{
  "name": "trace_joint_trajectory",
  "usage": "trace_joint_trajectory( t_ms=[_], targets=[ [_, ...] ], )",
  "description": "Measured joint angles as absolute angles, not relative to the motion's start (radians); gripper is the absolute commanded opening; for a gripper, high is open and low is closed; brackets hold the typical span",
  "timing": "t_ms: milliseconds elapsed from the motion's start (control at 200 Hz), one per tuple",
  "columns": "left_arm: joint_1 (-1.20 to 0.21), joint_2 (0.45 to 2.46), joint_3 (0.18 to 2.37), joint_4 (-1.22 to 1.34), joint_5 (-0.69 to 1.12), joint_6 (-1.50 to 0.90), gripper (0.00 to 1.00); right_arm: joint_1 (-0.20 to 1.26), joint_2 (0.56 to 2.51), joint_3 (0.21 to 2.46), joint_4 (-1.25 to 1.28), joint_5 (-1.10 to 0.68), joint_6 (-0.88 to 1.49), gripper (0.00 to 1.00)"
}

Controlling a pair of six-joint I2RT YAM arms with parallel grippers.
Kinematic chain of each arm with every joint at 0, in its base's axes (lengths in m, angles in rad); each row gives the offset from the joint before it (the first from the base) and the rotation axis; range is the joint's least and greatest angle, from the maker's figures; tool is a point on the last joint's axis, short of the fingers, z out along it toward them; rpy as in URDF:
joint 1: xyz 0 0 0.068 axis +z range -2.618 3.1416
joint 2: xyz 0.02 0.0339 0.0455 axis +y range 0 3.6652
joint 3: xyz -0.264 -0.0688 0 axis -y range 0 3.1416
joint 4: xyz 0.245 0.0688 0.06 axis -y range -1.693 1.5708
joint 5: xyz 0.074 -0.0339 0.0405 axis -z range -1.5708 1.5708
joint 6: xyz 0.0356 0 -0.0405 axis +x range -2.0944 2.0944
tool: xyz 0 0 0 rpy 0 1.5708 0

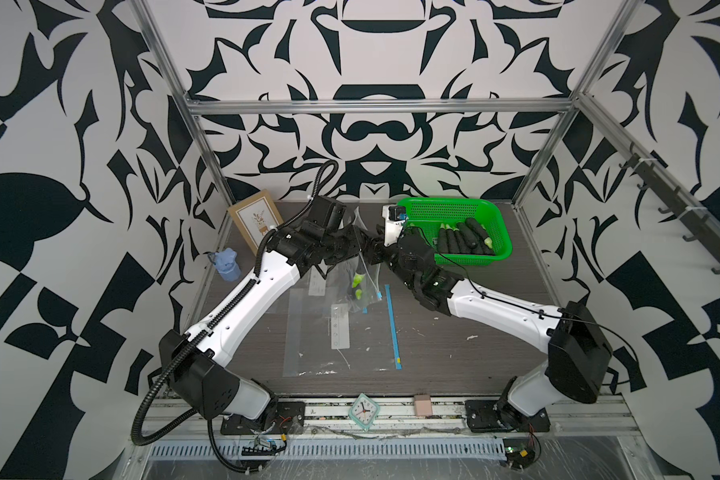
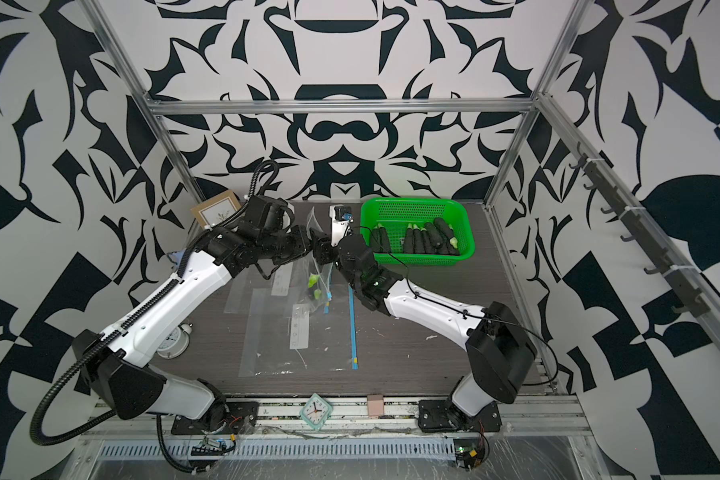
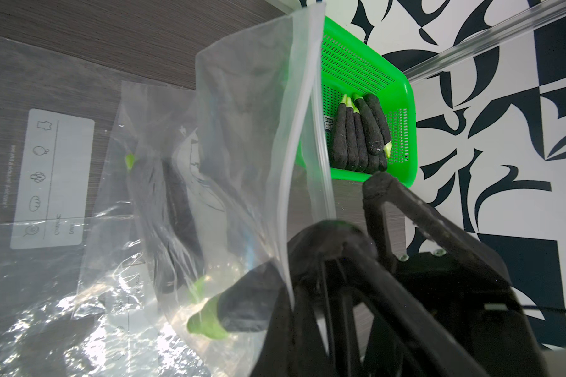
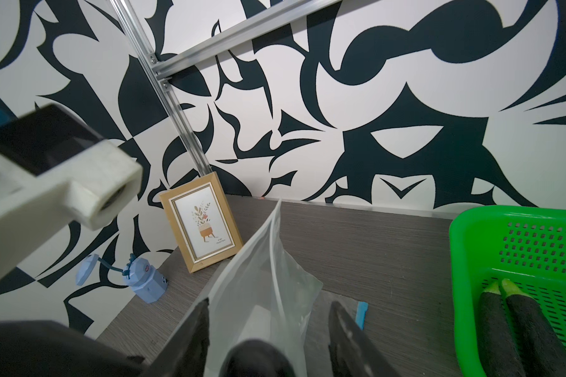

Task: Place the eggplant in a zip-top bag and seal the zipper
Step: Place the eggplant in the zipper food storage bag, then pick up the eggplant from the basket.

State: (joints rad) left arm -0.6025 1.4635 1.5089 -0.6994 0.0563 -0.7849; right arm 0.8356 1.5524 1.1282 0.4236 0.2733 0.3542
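Note:
A clear zip-top bag [image 1: 360, 270] [image 3: 242, 130] hangs upright over the table's middle. My left gripper [image 1: 359, 243] [image 3: 290, 300] is shut on its rim. In the right wrist view, my right gripper [image 1: 378, 250] [image 4: 271, 302] stands open over the bag's mouth [image 4: 268, 277]. The dark butt of an eggplant [image 4: 255, 355] lies between its spread fingers, touching neither. In the left wrist view this eggplant [image 3: 242, 310] is inside the bag, green tip down. A second eggplant [image 3: 180, 202] lies deeper in. Both green tips [image 2: 313, 280] show in the top views.
A green basket [image 1: 454, 208] [image 2: 412, 208] with several eggplants [image 1: 462, 241] stands at the back right, close to my right wrist. Flat spare bags [image 1: 329, 332] and a blue zipper strip [image 1: 393, 328] lie on the table. A picture frame [image 1: 254, 220] and a blue toy [image 1: 227, 264] are back left.

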Motion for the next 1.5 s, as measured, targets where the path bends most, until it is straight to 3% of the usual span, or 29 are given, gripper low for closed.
trace_joint_trajectory(
  t_ms=[185, 335, 415, 535, 730, 1075, 1325, 1500],
  targets=[
    [-0.595, 1.464, 1.509, -0.7, 0.056, -0.78, 0.0, 0.835, 1.499, 1.129, 0.362, 0.268, 0.338, 0.62],
    [-0.579, 1.463, 1.509, -0.7, 0.057, -0.766, 0.0, 0.802, 1.455, 1.156, 0.245, 0.228, 0.326, 0.79],
    [-0.558, 1.46, 1.509, -0.7, 0.073, -0.761, 0.0, 0.739, 1.445, 1.192, 0.166, 0.169, 0.337, 0.88],
    [-0.501, 1.456, 1.526, -0.716, 0.11, -0.748, 0.0, 0.582, 1.443, 1.227, 0.073, 0.056, 0.366, 0.9],
    [-0.401, 1.46, 1.612, -0.752, 0.215, -0.709, 0.0, 0.379, 1.528, 1.318, -0.093, -0.07, 0.356, 0.82],
    [-0.394, 1.474, 1.625, -0.789, 0.298, -0.619, 0.0, 0.26, 1.913, 1.626, -0.318, -0.152, 0.251, 0.53],
    [-0.451, 1.441, 1.497, -0.784, 0.277, -0.598, 0.0, 0.246, 2.16, 1.837, -0.423, -0.144, 0.206, 0.5],
    [-0.485, 1.4, 1.403, -0.749, 0.268, -0.619, 0.0, 0.249, 2.256, 1.908, -0.461, -0.134, 0.198, 0.54]
  ],
)
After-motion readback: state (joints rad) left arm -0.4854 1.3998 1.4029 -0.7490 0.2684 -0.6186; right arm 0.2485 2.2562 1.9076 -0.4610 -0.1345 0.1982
